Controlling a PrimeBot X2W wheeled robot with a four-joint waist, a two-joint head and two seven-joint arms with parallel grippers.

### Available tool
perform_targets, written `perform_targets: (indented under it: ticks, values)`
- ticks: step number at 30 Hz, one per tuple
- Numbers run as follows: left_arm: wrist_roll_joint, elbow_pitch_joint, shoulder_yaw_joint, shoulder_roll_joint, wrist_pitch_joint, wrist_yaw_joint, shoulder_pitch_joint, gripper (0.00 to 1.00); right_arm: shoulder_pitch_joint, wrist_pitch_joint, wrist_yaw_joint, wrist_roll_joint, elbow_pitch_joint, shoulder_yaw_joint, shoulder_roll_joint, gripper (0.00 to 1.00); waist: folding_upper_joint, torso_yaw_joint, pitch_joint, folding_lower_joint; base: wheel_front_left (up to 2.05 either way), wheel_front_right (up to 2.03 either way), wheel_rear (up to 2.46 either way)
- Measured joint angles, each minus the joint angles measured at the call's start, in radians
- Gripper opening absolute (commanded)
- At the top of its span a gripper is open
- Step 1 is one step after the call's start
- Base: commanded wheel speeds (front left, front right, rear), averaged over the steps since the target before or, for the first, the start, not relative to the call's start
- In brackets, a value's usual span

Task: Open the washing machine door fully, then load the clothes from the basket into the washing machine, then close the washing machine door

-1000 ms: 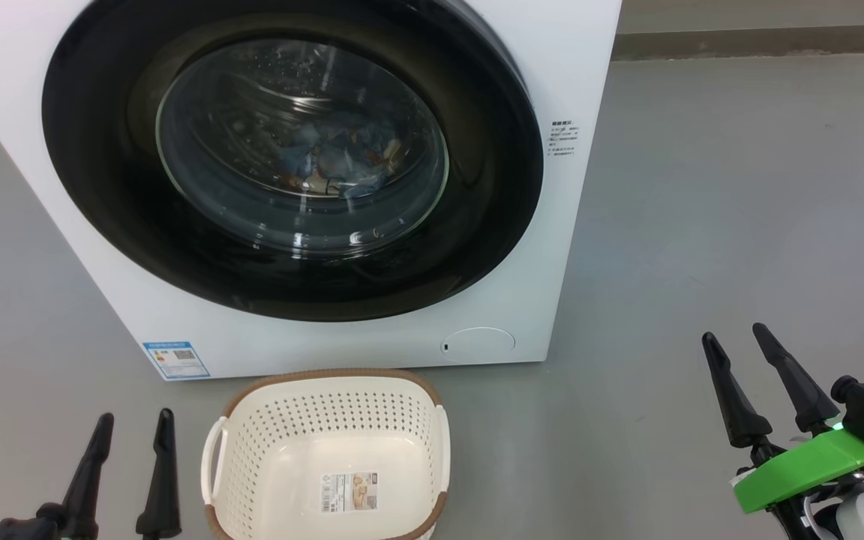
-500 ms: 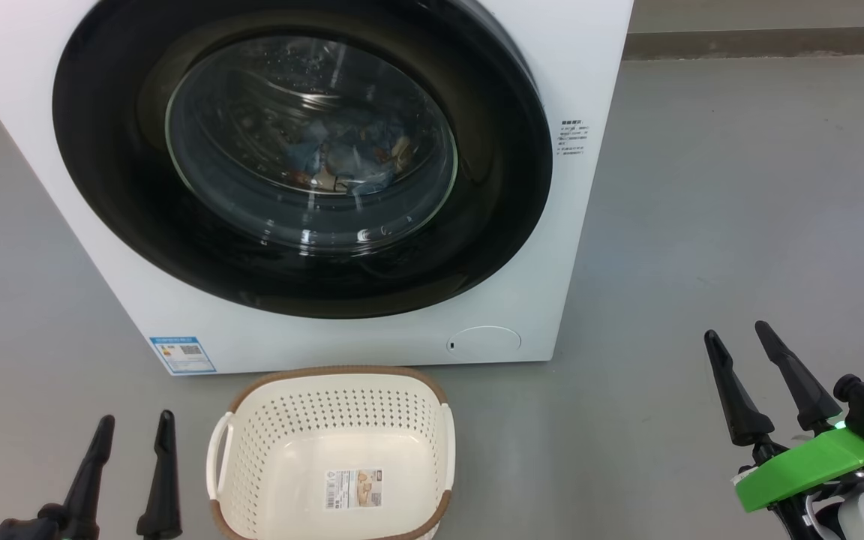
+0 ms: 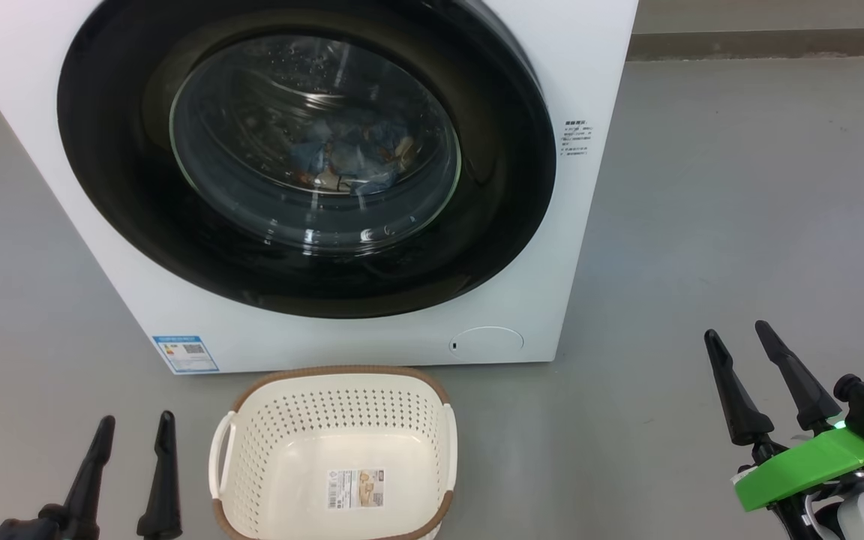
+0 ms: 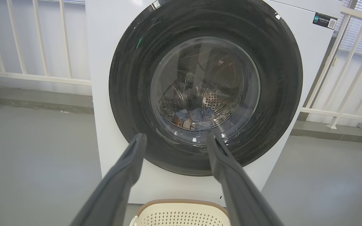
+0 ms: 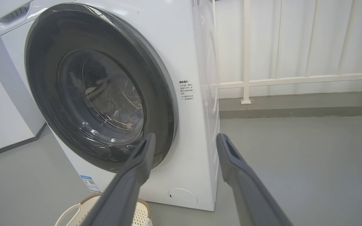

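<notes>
The washing machine (image 3: 597, 67) stands on the floor with its black-rimmed door (image 3: 499, 217) shut against the front. Through the glass bowl I see the light blue clothes (image 3: 349, 157) lying in the steel drum, also visible in the left wrist view as the clothes (image 4: 196, 116). The cream basket (image 3: 334, 373) sits on the floor in front of the machine, holding nothing but its paper label. My left gripper (image 3: 137, 417) is open at the lower left beside the basket. My right gripper (image 3: 736, 330) is open at the lower right, well clear of the machine.
Grey floor stretches to the right of the machine. White railing bars (image 5: 246, 50) stand behind it against a pale wall. A round flap (image 3: 486, 341) and a blue sticker (image 3: 184, 352) mark the machine's lower front.
The head camera has shifted a little, so the machine and basket sit slightly further right in the picture. Neither gripper nor any object has visibly moved.
</notes>
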Motion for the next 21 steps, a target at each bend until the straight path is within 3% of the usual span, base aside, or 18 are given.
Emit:
perform_targets:
  ticks: [6,7,13,21]
  values:
    - [0.000,0.001,-0.003,0.000,0.000,0.000,0.000,1.00,0.000,0.000,0.000,0.000,0.000,0.004,0.000,1.00,0.0000,0.001,-0.004,0.0000,0.00,0.00,0.00]
    - [0.000,0.006,-0.005,-0.001,0.000,0.000,0.000,0.00,0.000,0.001,0.000,0.001,0.005,0.007,0.002,0.00,0.0000,0.002,-0.004,0.0000,0.00,0.00,0.00]
    - [-0.007,0.071,-0.021,-0.038,0.011,0.000,0.027,0.00,0.050,0.007,0.000,0.006,0.072,0.020,0.049,0.00,0.0000,0.002,-0.004,0.0000,0.00,0.00,0.00]
    - [-0.087,0.076,-0.019,-0.037,0.028,0.000,0.029,0.00,0.056,0.029,0.000,0.078,0.072,0.012,0.056,0.00,0.0000,0.002,-0.004,0.0003,0.00,0.00,0.00]
